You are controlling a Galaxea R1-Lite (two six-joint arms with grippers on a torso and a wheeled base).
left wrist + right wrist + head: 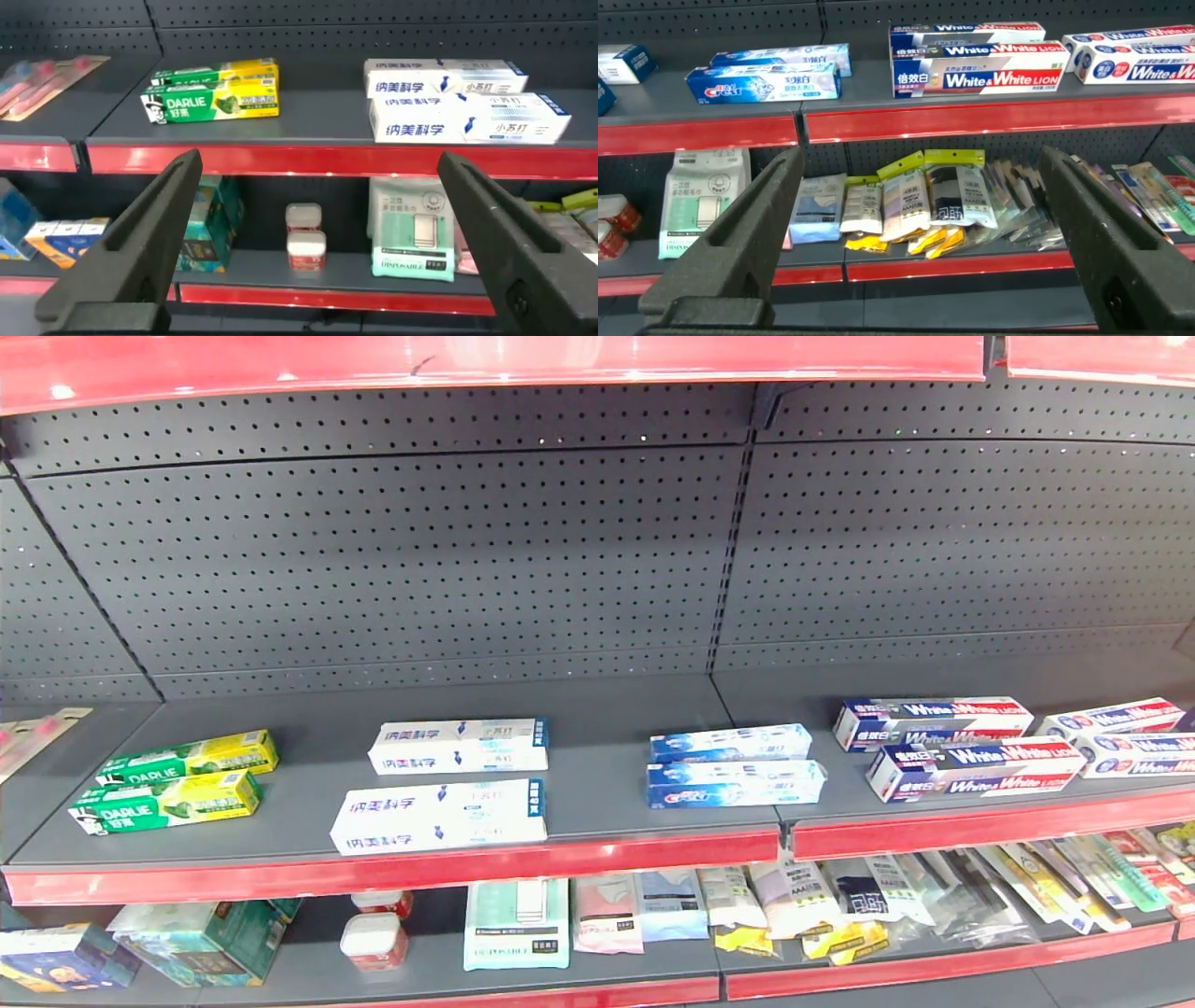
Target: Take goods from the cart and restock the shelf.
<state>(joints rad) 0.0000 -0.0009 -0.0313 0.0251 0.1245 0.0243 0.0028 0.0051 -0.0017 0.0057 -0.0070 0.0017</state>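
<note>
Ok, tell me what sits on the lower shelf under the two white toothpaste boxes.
Below the white toothpaste boxes: two small red-and-white jars and a pale green pack beside them. The back of the lower shelf is hidden by the upper shelf board.

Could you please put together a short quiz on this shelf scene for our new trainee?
1. Multiple choice: which goods lie farthest to the robot's left among the boxes on the upper shelf?
A. blue boxes
B. green-and-yellow boxes
C. red-white-and-blue boxes
2. True or false: the left gripper is shut on a box.
3. Fill in: next to the green-and-yellow boxes lie ___ white boxes with blue print.

Key: 1 B; 2 false, its jaws stand open with nothing between them; 3 two.
</note>
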